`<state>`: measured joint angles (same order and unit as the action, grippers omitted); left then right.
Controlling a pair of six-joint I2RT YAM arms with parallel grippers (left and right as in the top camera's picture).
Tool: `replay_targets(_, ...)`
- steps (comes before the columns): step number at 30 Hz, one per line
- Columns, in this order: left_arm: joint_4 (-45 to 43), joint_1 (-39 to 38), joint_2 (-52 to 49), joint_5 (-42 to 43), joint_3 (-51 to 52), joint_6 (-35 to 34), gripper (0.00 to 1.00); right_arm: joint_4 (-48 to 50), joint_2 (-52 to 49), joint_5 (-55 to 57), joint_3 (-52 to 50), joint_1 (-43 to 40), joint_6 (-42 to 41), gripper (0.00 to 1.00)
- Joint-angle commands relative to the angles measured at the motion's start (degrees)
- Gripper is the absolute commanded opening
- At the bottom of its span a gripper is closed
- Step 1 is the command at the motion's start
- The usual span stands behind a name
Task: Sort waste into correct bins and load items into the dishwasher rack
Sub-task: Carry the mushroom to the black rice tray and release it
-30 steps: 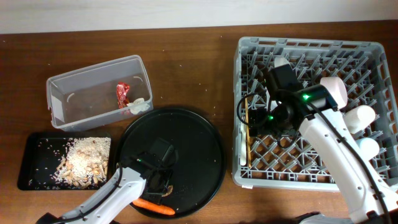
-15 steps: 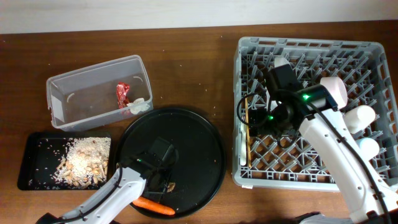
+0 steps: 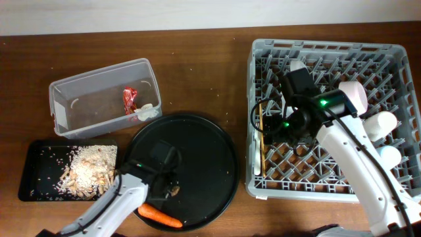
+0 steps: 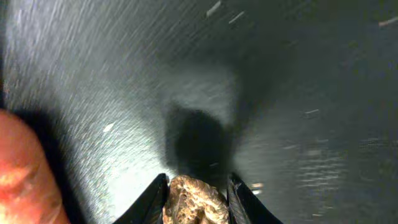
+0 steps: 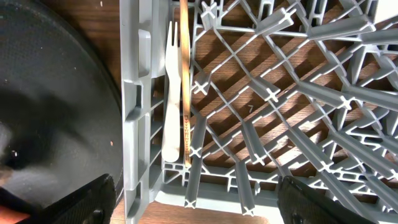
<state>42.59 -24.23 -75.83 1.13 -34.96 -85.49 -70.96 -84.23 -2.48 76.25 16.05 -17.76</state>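
My left gripper (image 4: 198, 190) is shut on the small brown lump (image 4: 194, 202), held just above the big round black tray (image 3: 197, 141); the lump also shows in the overhead view (image 3: 174, 191). The orange carrot (image 3: 160, 215) lies at the tray's front edge, beside the gripper (image 4: 25, 174). My right gripper (image 5: 196, 199) is open and empty over the grey dishwasher rack (image 3: 395, 56). The white fork (image 5: 169, 99) and wooden stick (image 5: 184, 81) lie along the rack's left side. The clear tub (image 3: 99, 74) holds the red wrapper (image 3: 129, 99) and white paper (image 3: 145, 110). The shallow black tray (image 3: 39, 158) holds beige scraps (image 3: 89, 171).
White cups and other items stand at the rack's right side (image 3: 381, 125), partly hidden by the right arm. Brown wooden table (image 3: 197, 66) lies between tub, round tray and rack.
My left gripper has shifted left and slightly back over the round tray, carrying the brown lump with it. The right arm has not moved.
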Motion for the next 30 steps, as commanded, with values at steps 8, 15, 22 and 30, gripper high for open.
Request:
replay_targets(8, 2.3, 23.3, 9.1, -2.2, -9.0, 30.2, 0.20, -0.2, -0.2, 0.1, -0.4, -0.4, 0.4, 0.86)
replay_targets(15, 2.5, 42.8, 10.5, -7.5, -10.6, 36.0, 0.21, -0.2, -0.2, 0.1, -0.4, -0.4, 0.4, 0.86)
replay_targets(22, 0.2, 56.3, 9.6, -12.5, -10.6, 36.0, 0.21, -0.2, -0.2, 0.1, -0.4, -0.4, 0.4, 0.86)
replay_targets(30, -6.0, 60.8, -1.0, -14.4, -10.6, 35.9, 0.21, -0.3, -0.2, 0.1, -0.4, -0.4, 0.4, 0.86)
